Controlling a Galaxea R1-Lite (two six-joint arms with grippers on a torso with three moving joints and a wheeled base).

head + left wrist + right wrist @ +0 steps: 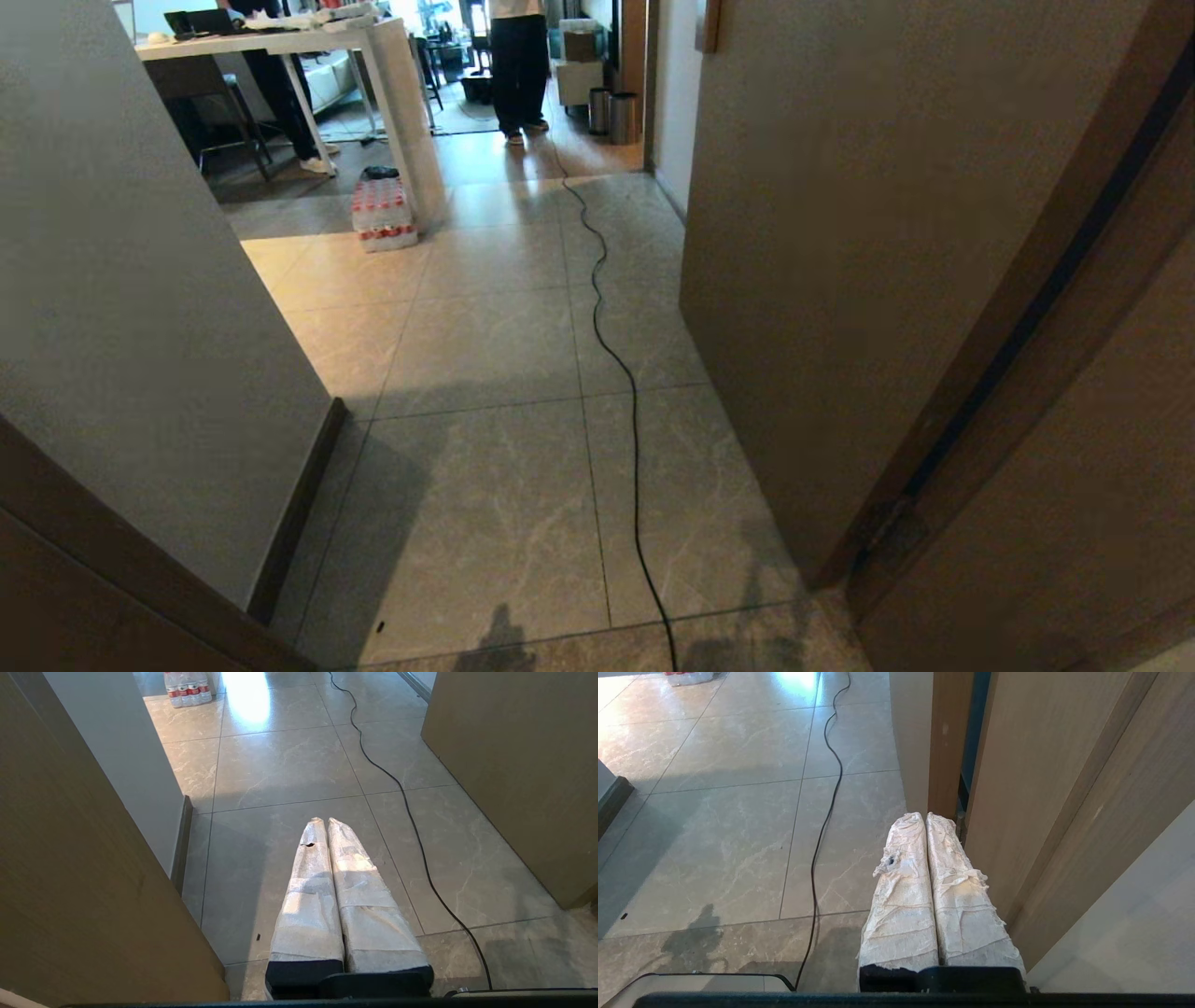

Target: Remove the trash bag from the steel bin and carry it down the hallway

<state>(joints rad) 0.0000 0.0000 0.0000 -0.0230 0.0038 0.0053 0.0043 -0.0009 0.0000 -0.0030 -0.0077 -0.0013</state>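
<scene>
no trash bag can be made out. two small steel cylinders, either possibly the steel bin (623,118), are seen far off at the upper centre of the head view, past the hallway (523,355) floor and near a person's legs (519,70); which is meant cannot be told. the left pincer (323,820) and right pincer (923,814) are shown pressed shut and holding nothing, well above the tiles, a black cable (635,420) trailing between. the bag is judged light, thin and easily torn; its gathered rim should be pinched and lifted slowly.
</scene>
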